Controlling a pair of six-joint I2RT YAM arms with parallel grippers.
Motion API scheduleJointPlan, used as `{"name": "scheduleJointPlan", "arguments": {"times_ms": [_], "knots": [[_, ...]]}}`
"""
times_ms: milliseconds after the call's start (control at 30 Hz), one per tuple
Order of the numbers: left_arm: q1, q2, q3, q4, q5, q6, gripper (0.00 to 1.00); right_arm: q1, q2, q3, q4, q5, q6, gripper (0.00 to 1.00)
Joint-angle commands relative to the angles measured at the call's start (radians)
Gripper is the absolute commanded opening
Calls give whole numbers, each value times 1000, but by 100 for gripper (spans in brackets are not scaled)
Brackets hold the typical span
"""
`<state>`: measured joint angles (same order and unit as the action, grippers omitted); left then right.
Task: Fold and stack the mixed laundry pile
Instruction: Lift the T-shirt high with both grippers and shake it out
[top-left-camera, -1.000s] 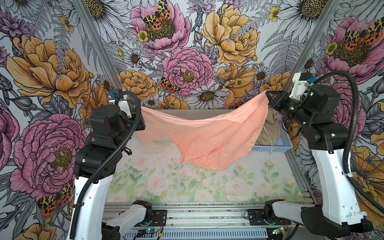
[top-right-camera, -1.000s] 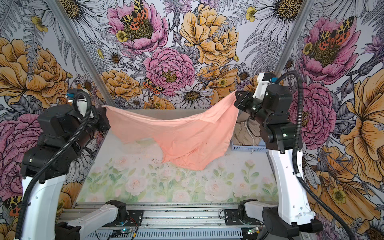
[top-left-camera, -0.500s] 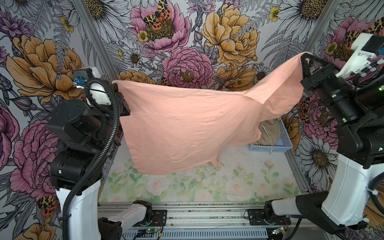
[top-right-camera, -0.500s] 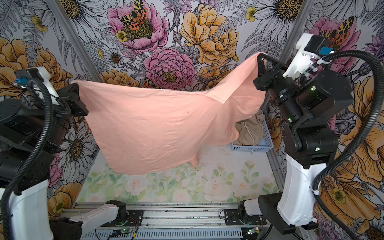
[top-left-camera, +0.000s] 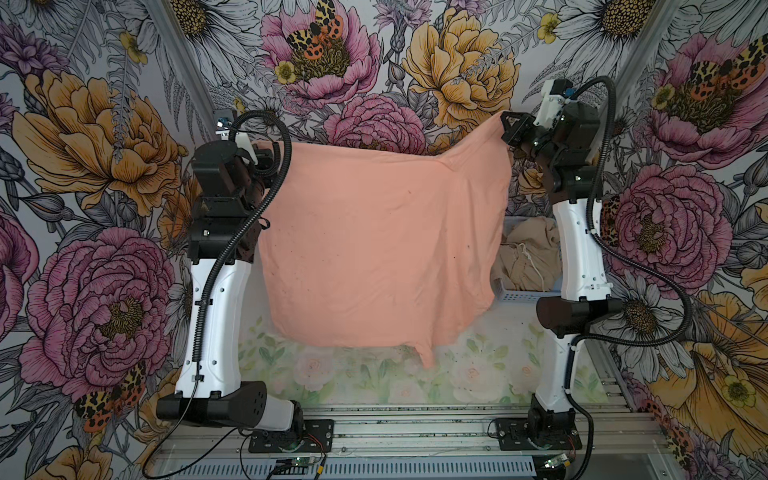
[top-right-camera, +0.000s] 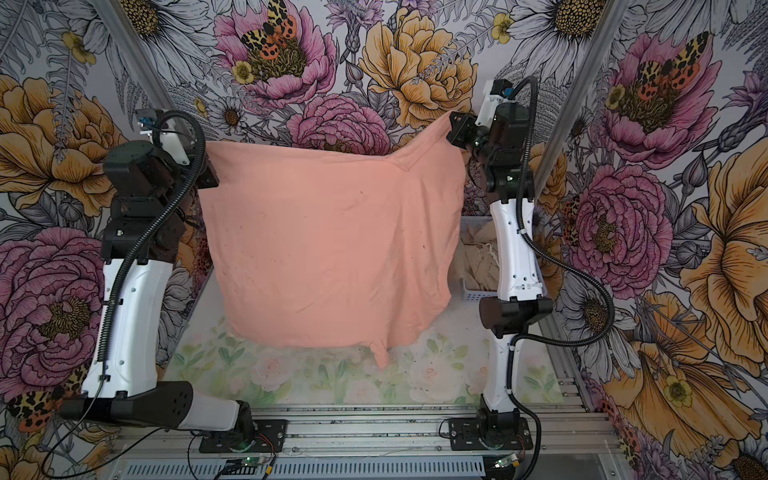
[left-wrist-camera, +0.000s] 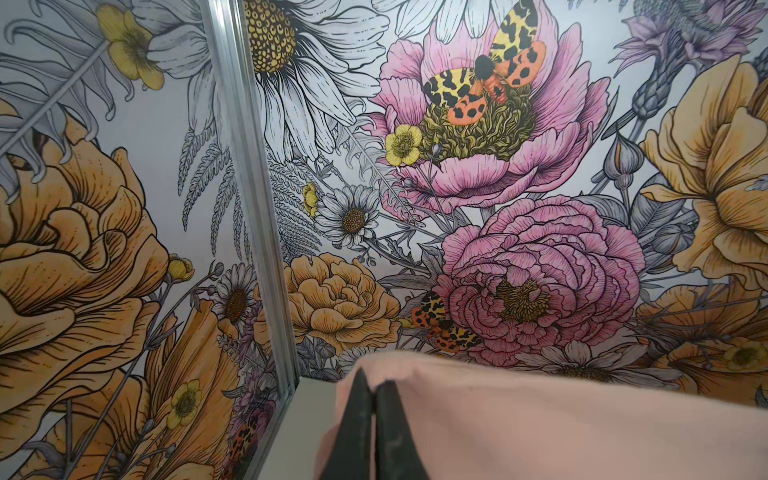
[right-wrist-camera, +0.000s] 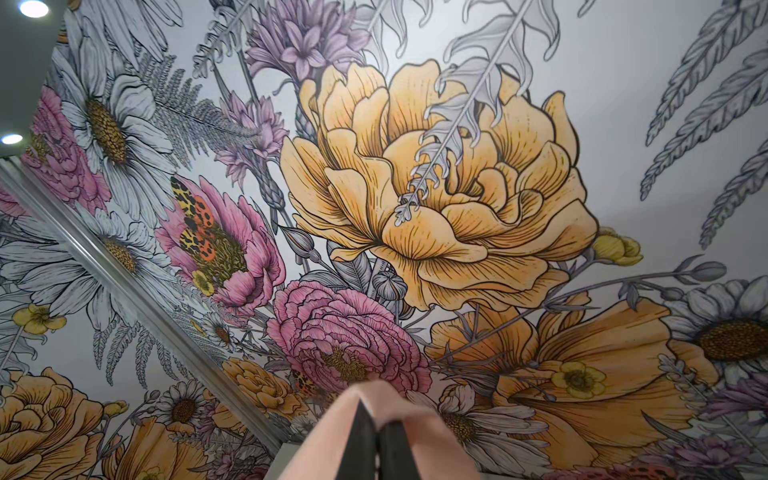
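Left arm (top-left-camera: 216, 291)'s reared up, left gripper (left-wrist-camera: 371, 380) pinched tight on a top corner of the pink T-shirt (top-left-camera: 374, 249), hanging spread above the table (top-left-camera: 374, 376). Right arm (top-left-camera: 577, 249) stands tall, right gripper (right-wrist-camera: 376, 415) clamped on the other corner. Beige shorts (top-left-camera: 528, 253), partly hidden, probably sit in the basket (top-left-camera: 517, 296).

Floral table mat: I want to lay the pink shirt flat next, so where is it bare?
Bare: the front strip of the floral table mat, between the lower edge of the hanging peach-pink T-shirt and the aluminium rail. Crowded: the far right corner, where the light blue plastic basket holds beige shorts. The mat behind the shirt is hidden.
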<state>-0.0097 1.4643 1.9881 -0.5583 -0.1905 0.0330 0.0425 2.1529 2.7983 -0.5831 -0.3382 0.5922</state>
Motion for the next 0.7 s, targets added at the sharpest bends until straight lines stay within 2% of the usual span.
{"name": "scheduleJointPlan", "arguments": {"times_ms": [0, 200, 333, 433, 500, 600, 667], "knots": [[43, 39, 94, 123, 49, -17, 0, -41, -12, 69, 245, -22, 96, 0], [93, 94, 235, 123, 96, -17, 0, -77, -30, 74, 409, -29, 138, 0], [111, 50, 220, 134, 123, -18, 0, -99, -74, 73, 434, -71, 115, 0], [120, -24, 130, 142, 151, -12, 0, -124, -117, 43, 408, -146, 107, 0], [131, -96, 18, 158, 168, -9, 0, -133, -162, -17, 366, -215, 75, 0], [157, -233, -196, 181, 193, -7, 0, -135, -291, -241, 337, -316, 11, 0], [183, -323, -335, 179, 206, -4, 0, -132, -391, -419, 342, -336, -37, 0]]}}
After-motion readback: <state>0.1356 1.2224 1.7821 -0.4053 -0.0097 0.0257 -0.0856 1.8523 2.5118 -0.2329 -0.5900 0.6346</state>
